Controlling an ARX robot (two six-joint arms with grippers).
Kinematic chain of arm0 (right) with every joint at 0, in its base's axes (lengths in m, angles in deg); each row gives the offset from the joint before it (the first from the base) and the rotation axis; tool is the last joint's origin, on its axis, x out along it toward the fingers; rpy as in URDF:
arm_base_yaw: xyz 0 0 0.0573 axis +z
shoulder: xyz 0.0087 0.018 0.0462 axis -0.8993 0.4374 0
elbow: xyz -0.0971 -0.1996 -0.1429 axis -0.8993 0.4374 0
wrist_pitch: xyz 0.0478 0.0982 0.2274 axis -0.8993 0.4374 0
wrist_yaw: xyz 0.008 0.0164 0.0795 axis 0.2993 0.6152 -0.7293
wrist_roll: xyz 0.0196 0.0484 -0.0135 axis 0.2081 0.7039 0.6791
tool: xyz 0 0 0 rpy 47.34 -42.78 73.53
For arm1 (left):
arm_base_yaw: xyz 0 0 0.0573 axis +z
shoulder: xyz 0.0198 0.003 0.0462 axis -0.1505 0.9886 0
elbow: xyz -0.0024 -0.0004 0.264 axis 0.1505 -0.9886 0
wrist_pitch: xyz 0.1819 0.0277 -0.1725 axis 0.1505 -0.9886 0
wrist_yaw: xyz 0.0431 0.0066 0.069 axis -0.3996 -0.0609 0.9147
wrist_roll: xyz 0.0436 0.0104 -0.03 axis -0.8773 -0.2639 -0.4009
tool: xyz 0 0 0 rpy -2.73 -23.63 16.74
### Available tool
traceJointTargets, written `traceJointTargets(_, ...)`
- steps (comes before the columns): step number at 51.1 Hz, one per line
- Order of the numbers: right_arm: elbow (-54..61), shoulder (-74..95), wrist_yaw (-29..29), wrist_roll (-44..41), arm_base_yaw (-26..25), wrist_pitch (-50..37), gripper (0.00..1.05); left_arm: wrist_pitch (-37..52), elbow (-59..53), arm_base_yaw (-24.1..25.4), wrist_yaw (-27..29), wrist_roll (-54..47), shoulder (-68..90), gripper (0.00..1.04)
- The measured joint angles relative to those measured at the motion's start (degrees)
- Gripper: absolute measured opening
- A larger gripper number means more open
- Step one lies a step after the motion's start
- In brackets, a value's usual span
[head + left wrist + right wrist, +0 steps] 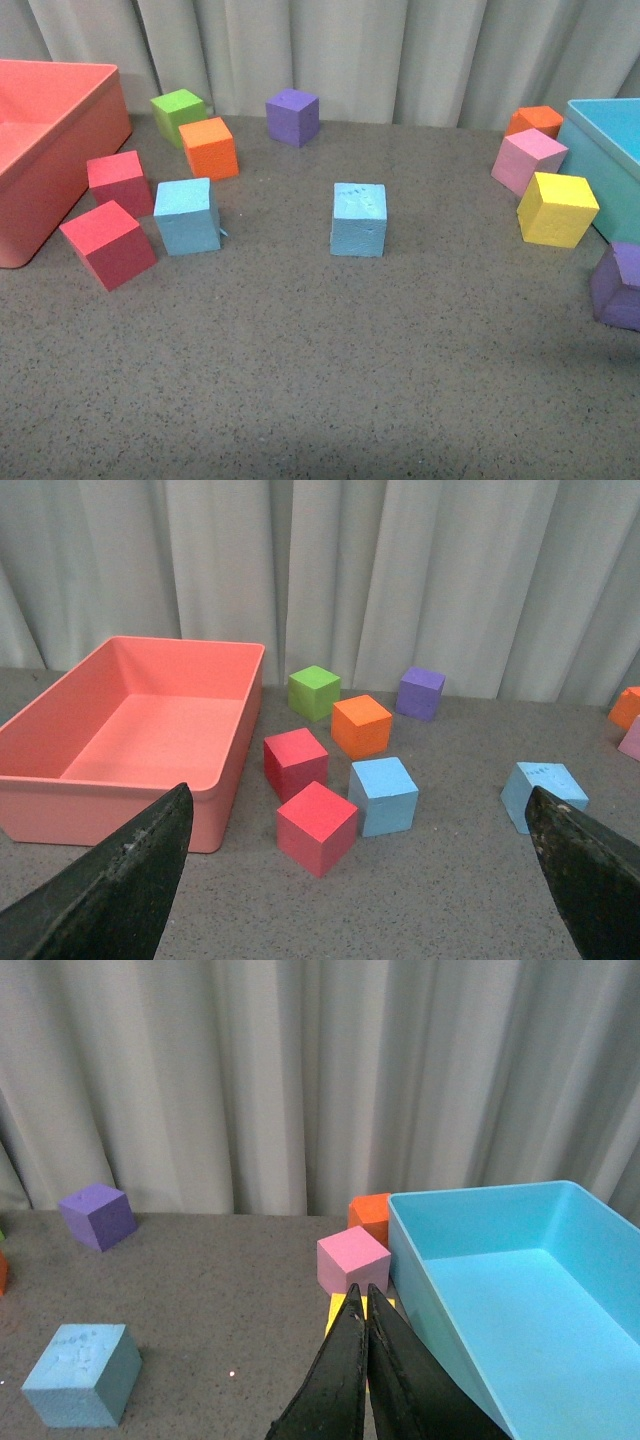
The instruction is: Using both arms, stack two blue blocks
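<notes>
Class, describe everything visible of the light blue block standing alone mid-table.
The middle blue block is a light sky-blue cube, matte and foam-like, with faint dents on its top face. It sits flat and upright on the grey speckled table, clear of every other block, touching nothing else.

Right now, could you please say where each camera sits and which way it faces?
Front: on the body, overlooking left blue block and central blue block; no arms show.
Left wrist: left arm, facing red bin; open left gripper shows.
Right wrist: right arm, facing turquoise bin; shut right gripper shows.
All share the central blue block.
</notes>
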Motion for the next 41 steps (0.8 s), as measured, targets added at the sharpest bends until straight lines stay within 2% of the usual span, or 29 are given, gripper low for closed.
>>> traceJointTargets(17, 7.7, -16.0, -3.6, 0.0, -3.4, 8.4, 0.01, 0.0, 0.0, 0.0, 0.0, 0.0, 0.0, 0.98)
traceJointTargets(20, 8.5, -18.8, -7.1, 0.0, -5.8, 10.5, 0.01, 0.0, 0.0, 0.0, 0.0, 0.0, 0.0, 0.98)
traceJointTargets(25, 9.7, -23.6, -7.3, 0.0, -7.4, 13.9, 0.01, 0.0, 0.0, 0.0, 0.0, 0.0, 0.0, 0.98)
traceJointTargets(41, 12.2, -40.5, -7.7, 0.0, -7.5, 28.0, 0.01, 0.0, 0.0, 0.0, 0.0, 0.0, 0.0, 0.98)
